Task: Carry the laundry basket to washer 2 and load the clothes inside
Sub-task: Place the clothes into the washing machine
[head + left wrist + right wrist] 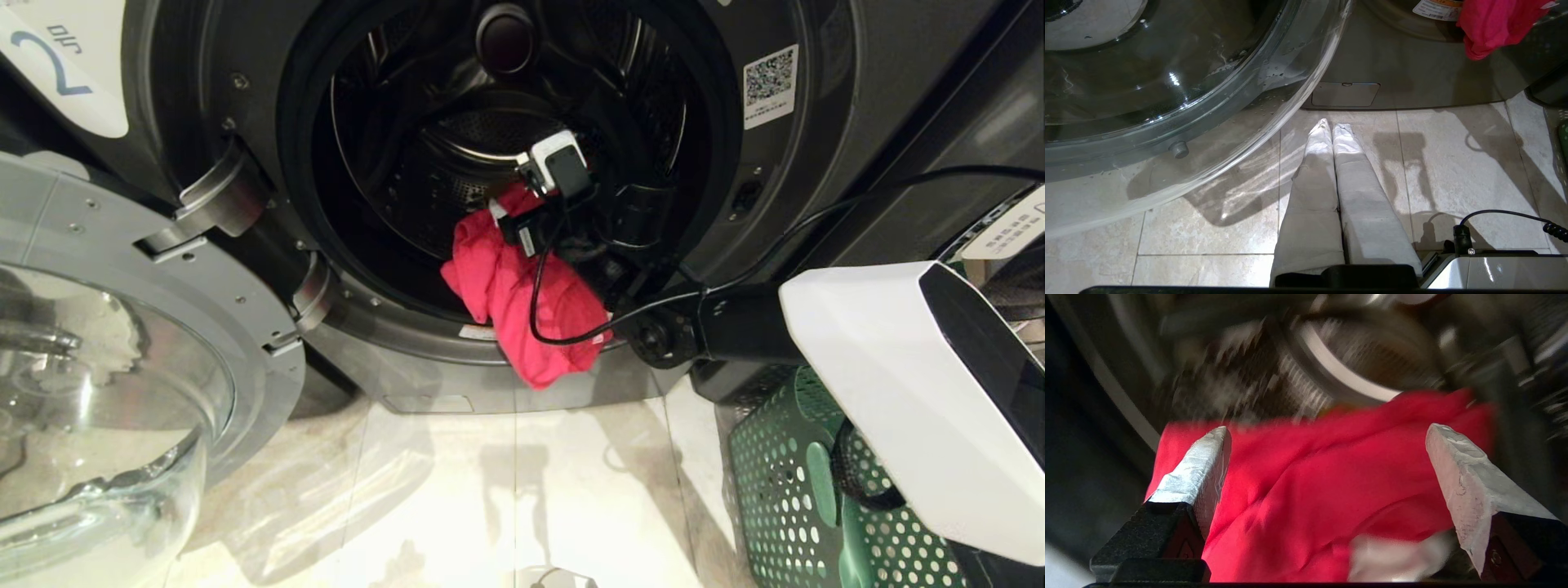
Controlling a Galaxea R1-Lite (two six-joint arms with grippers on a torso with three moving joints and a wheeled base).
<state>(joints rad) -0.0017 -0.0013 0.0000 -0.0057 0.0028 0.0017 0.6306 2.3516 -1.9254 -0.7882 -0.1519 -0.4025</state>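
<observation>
right gripper (1327,469): jaws wide apart, at the mouth of washer 2 (816,188), nothing held
pink-red garment (522,310): draped over washer 2's door sill, half out
next: probably regrip low, push deep into drum
laundry basket (784,482): on floor right of washer 2
left gripper (1331,134): jaws together, parked

Head cam looks down close at washer 2 (506,163); left wrist faces floor; right wrist sits inside drum mouth; all share pink-red garment (522,302).
</observation>
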